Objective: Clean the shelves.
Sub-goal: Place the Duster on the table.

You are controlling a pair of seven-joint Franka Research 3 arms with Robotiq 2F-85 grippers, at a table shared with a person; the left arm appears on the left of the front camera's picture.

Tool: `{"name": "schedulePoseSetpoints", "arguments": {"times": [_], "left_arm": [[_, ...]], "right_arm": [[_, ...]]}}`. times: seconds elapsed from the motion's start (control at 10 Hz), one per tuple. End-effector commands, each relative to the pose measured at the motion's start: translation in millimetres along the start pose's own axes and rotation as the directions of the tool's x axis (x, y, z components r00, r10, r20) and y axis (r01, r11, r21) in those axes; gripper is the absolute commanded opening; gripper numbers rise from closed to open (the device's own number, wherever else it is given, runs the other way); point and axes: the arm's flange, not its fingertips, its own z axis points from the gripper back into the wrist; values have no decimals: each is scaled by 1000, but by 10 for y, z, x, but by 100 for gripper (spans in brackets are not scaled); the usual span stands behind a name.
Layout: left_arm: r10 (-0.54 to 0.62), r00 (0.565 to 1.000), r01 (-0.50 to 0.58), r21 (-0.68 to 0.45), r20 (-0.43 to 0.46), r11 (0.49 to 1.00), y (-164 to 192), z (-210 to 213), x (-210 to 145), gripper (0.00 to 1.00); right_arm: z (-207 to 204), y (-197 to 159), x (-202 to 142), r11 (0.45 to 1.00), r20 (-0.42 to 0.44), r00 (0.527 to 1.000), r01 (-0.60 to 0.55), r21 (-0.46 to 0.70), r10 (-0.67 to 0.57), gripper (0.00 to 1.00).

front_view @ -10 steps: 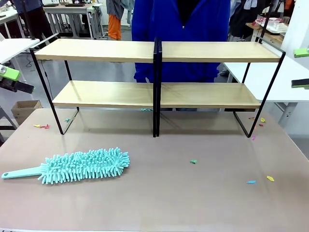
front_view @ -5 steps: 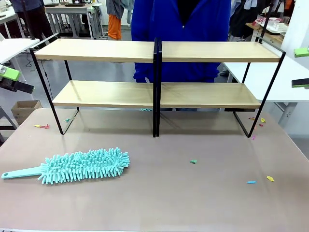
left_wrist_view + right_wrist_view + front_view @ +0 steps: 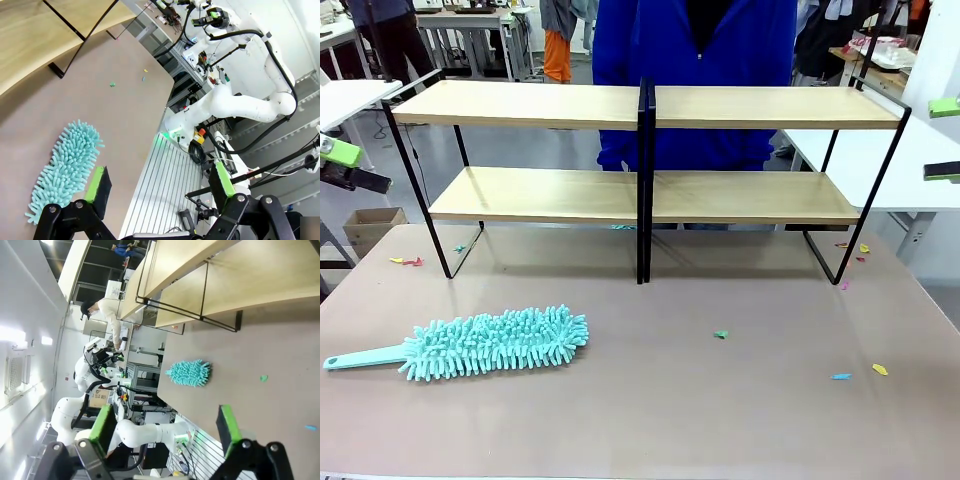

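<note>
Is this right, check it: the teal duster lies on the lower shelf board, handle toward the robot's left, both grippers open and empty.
Not quite. The front view shows the teal duster lying on the table in front of the shelves, not on the lower board. The rest holds: handle toward the robot's left, left gripper and right gripper open and empty.

Light-wood shelves on black frame; teal duster; grey-brown table.

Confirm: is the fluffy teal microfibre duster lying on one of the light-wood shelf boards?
No. The fluffy teal microfibre duster lies flat on the grey-brown tabletop, in front of the light-wood shelves, whose boards are bare.
</note>
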Motion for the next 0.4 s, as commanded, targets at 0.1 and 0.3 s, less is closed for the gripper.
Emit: {"name": "schedulePoseSetpoints", "arguments": {"times": [0.1, 0.3], "left_arm": [[-18, 1000, 18, 6, 0, 1000, -8, -17, -53, 100], [-18, 1000, 18, 6, 0, 1000, -8, -17, -53, 100]], "right_arm": [[-22, 13, 40, 1000, 10, 1000, -15, 23, 15, 100], [-22, 13, 40, 1000, 10, 1000, -15, 23, 15, 100]]}}
